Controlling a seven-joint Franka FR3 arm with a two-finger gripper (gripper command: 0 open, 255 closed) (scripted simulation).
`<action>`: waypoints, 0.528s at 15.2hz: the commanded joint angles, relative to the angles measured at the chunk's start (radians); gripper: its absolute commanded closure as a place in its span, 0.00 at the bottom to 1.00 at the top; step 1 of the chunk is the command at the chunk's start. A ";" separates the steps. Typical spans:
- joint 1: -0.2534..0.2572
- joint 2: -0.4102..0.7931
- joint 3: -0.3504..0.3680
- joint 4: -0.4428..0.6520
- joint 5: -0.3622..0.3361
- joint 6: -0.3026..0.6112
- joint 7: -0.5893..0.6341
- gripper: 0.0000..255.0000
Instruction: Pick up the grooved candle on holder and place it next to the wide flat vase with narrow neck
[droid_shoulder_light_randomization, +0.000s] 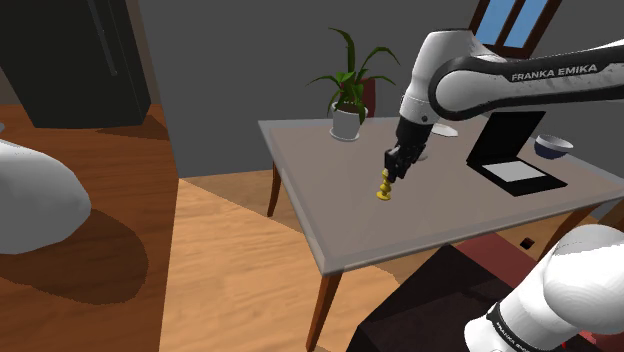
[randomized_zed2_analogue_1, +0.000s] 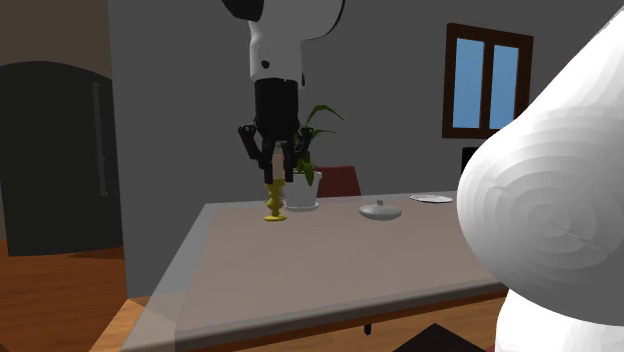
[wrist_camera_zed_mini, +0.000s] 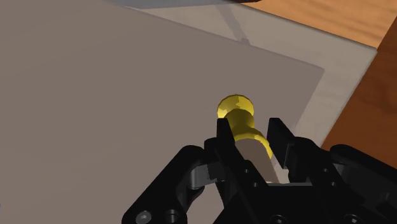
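Grey table (droid_shoulder_light_randomization: 350, 220) bears a potted plant (droid_shoulder_light_randomization: 349, 110) near the clasped candle (droid_shoulder_light_randomization: 385, 186)

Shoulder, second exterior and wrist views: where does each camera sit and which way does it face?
Shoulder view: beside the stand, looking down over the table; arm and claw show.
Second exterior view: low at the table's edge, facing the window; claw and white arm link show.
Wrist view: on the wrist, looking along the claw at the table.
Shared: the candle in the claw.
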 joint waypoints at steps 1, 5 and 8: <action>0.000 -0.006 0.000 0.025 0.000 -0.031 0.001 1.00; 0.000 -0.013 -0.003 0.073 -0.001 -0.086 0.000 1.00; -0.001 -0.017 -0.004 0.111 -0.002 -0.127 -0.001 1.00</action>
